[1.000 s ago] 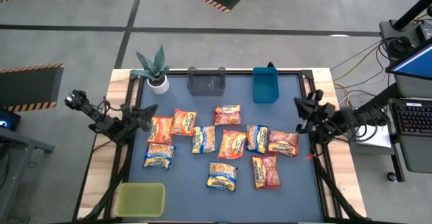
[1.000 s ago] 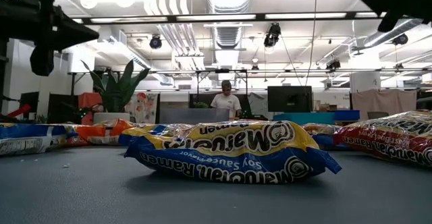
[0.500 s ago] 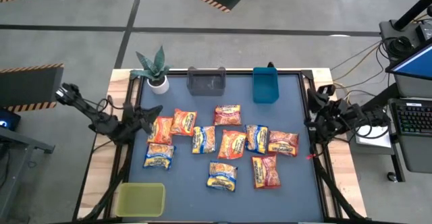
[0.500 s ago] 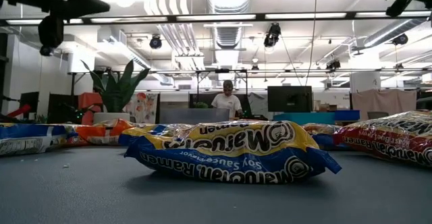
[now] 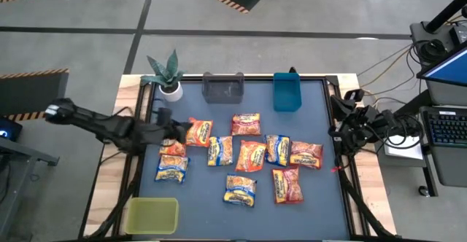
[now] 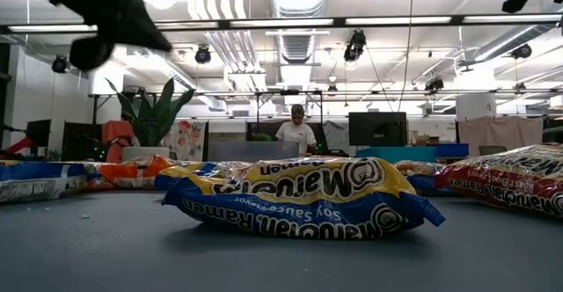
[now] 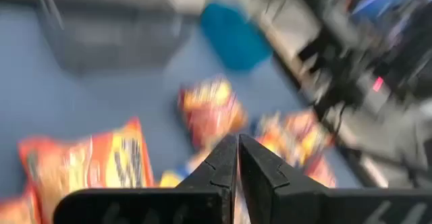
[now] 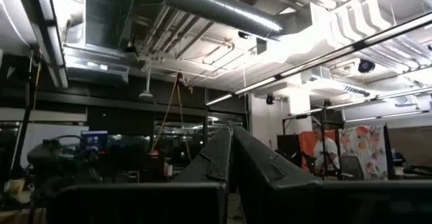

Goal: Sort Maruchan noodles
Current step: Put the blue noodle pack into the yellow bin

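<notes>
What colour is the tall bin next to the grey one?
Teal blue bin, clearest in the high view.

The Maruchan noodles (image 5: 250, 156) were wrapped in glossy, crinkled plastic film. The table (image 5: 321, 205) carried a smooth matt blue-grey mat, edged with pale bare wood (image 5: 368, 191). The blue bin (image 5: 286, 92), the grey bin (image 5: 222, 88) and the translucent yellow-green bin (image 5: 152, 216) looked like smooth plastic.

The noodle packets (image 5: 241, 158) lie spread over the middle of the table (image 5: 328, 213). At the far edge stand a plant (image 5: 166, 74) on the left and two bins (image 5: 223, 87) (image 5: 287, 92) to its right; another bin (image 5: 152, 216) is at the near left corner.
</notes>
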You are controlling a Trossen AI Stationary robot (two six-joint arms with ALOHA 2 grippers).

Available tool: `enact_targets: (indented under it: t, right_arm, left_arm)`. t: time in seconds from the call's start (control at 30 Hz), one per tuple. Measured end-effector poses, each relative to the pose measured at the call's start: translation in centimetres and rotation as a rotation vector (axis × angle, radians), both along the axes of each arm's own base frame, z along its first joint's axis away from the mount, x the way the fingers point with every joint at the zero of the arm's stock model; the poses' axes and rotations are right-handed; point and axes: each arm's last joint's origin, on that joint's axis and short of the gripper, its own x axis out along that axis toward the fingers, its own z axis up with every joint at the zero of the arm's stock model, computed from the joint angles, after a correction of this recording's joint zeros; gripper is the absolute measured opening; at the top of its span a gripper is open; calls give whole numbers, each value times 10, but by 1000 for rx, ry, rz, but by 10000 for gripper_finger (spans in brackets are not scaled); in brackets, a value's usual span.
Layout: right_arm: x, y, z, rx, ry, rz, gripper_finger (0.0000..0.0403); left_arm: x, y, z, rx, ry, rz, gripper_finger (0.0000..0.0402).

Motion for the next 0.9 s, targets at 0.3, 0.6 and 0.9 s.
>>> enact_targets:
  t: [0.3,0.6,0.9]
  right_arm:
    - [2,0,-2,17,23,9,9]
    - [3,1,-4,34,35,24,9]
    - [5,1,-6,66,39,52,9]
  left_arm:
    - [39,10,-49,-426,273,-132,0]
    - [78,7,-47,-421,334,-141,0]
    - [95,4,-58,-425,432,-195,55]
